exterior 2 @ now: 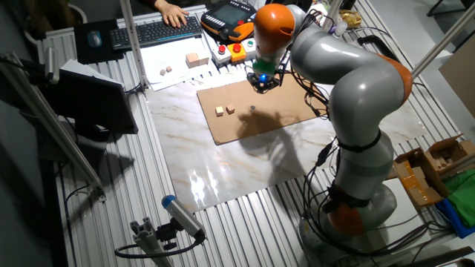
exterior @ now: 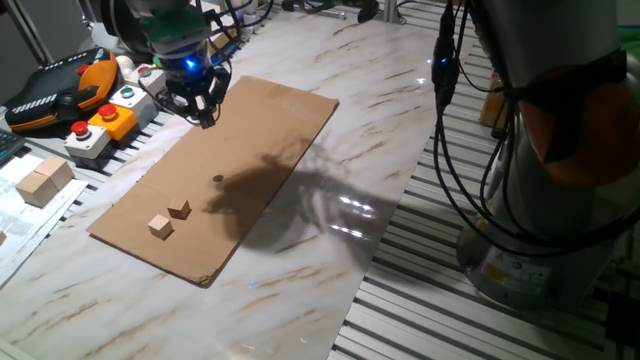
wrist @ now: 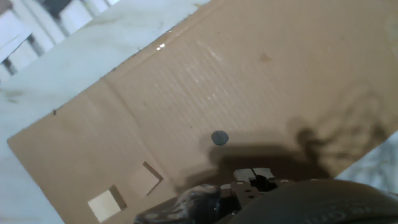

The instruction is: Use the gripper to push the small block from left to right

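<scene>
Two small wooden blocks lie side by side near one end of a brown cardboard sheet (exterior: 260, 130) on the marble table: a paler block (exterior: 160, 226) (exterior 2: 220, 111) (wrist: 106, 204) and a browner one (exterior: 180, 210) (exterior 2: 230, 109) (wrist: 146, 179). A dark round spot (exterior: 218, 179) (wrist: 219, 138) marks the cardboard near them. My gripper (exterior: 206, 118) (exterior 2: 262, 86) hangs above the sheet's far edge, well away from the blocks, with a blue light above its fingers. Its fingers look pressed together and hold nothing. In the hand view only the gripper's dark tip (wrist: 254, 179) shows at the bottom.
Button boxes (exterior: 100, 125) and an orange teach pendant (exterior: 50, 90) sit beyond the cardboard. Larger wooden blocks (exterior: 42, 180) rest on paper at the left. The arm's base and hanging cables (exterior: 450, 150) stand at the right. A keyboard (exterior 2: 159, 31) is at the back.
</scene>
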Motion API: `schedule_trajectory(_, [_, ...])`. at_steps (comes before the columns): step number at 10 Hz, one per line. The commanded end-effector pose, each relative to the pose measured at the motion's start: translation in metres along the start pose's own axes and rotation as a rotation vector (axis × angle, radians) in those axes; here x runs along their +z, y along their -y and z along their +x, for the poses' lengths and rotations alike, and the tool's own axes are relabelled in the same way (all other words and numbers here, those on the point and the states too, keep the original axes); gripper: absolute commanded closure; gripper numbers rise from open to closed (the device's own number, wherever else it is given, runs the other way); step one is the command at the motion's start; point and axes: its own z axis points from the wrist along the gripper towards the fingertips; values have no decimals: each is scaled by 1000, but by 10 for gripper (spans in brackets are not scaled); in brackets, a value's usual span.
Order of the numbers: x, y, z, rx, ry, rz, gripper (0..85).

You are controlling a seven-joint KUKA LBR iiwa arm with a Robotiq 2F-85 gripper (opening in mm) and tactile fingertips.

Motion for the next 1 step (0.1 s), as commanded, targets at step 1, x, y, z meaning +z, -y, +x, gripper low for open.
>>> schedule_trajectory(1, [0,0,0,-192,8,-6,843])
